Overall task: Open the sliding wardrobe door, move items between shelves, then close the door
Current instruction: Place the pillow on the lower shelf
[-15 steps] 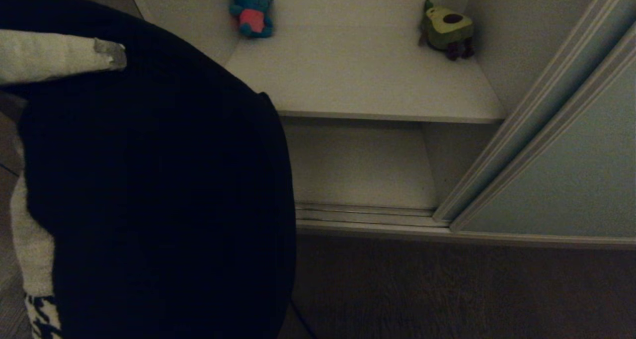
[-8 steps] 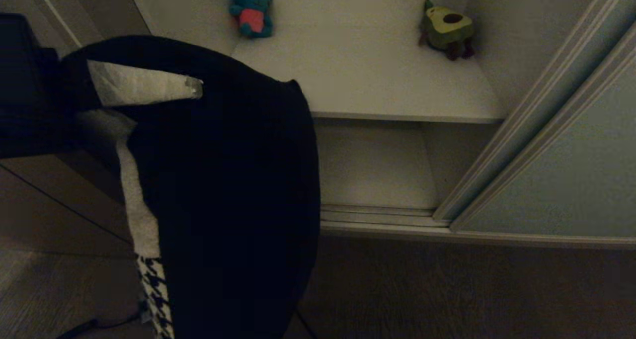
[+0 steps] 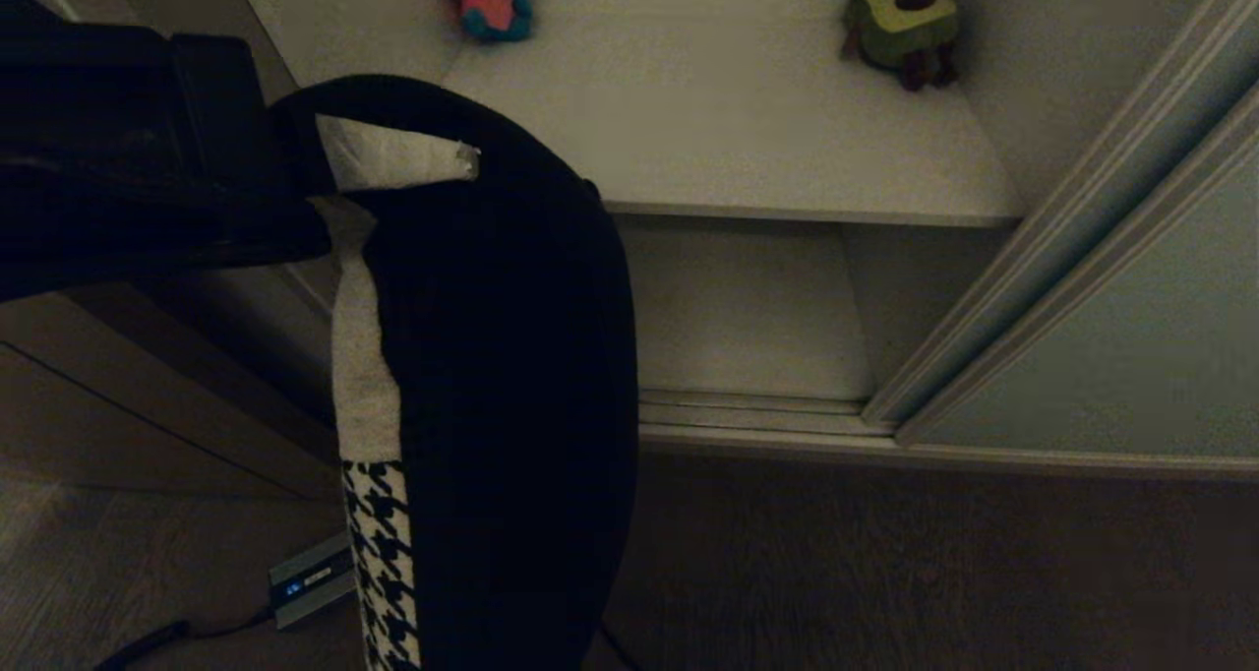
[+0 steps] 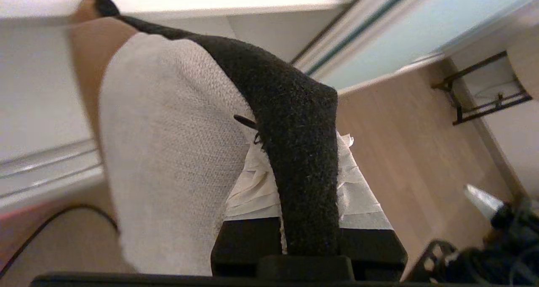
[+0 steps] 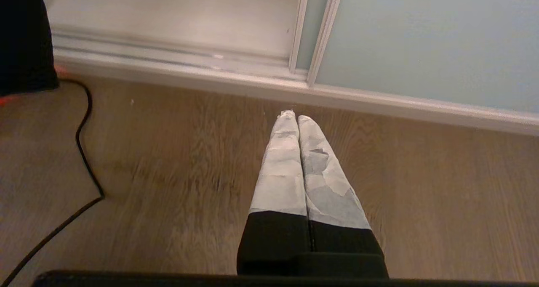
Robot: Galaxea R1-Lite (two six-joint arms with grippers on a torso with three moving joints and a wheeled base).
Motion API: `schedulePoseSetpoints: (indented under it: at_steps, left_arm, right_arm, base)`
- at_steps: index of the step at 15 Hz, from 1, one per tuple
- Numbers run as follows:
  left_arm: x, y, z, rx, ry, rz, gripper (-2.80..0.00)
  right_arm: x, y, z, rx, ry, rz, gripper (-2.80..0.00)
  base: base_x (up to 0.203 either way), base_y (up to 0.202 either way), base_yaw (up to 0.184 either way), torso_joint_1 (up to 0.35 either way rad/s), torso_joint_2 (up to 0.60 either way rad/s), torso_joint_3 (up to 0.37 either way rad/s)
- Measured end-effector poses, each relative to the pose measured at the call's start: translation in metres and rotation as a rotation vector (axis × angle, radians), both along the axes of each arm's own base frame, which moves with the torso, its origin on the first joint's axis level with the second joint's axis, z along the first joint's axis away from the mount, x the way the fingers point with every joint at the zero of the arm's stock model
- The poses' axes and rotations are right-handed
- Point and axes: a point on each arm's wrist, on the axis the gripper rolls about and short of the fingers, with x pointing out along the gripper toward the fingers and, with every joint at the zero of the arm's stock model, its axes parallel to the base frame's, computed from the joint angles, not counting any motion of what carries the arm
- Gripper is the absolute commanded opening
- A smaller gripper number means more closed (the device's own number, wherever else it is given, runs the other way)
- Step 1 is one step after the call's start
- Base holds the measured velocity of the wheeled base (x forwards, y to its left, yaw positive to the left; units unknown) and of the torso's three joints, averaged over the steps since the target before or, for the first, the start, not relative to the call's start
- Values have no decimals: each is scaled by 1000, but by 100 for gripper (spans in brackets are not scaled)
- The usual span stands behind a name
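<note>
The left gripper [image 3: 393, 159], its tape-wrapped fingers [image 3: 403, 156] clamped on the top edge of a cushion [image 3: 502, 376], holds it hanging upright in front of the open wardrobe, above the wood-grain floor [image 3: 885, 573]. In the left wrist view the fingers pinch the cushion's black edge [image 4: 303, 160], with a cream knit face [image 4: 168, 152] beside it; the head view shows a black back, a cream strip and a houndstooth block low down.

The cushion hangs at the left side of the opening, its upper part level with the front edge of the upper shelf [image 3: 748, 140] and its lower part covering the left of the lower shelf [image 3: 748, 307]. On the upper shelf, 2 soft toys sit at the back: a blue one [image 3: 484, 0] by the rear left corner and an avocado one [image 3: 905, 24] by the rear right corner.

The sliding wardrobe door [image 3: 1102, 356] stands slid to the right, past the metal floor track [image 3: 748, 415]. A small silver box [image 3: 310, 578] with a cable lies on the floor left of the cushion's lower end.

The right gripper [image 5: 293, 118] hangs low over the floor near the track, its 2 taped fingers pressed together and empty.
</note>
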Motion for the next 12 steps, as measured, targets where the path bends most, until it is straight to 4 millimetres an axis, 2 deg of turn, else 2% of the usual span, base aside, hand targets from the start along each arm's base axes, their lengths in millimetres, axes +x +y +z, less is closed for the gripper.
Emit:
schedulePoseSetpoints:
  at_steps: [12]
  left_arm:
    - [28, -26, -15, 34, 34, -35, -280]
  right_arm:
    - [0, 0, 0, 1, 0, 0, -280]
  base:
    - [0, 0, 0, 5, 4, -197]
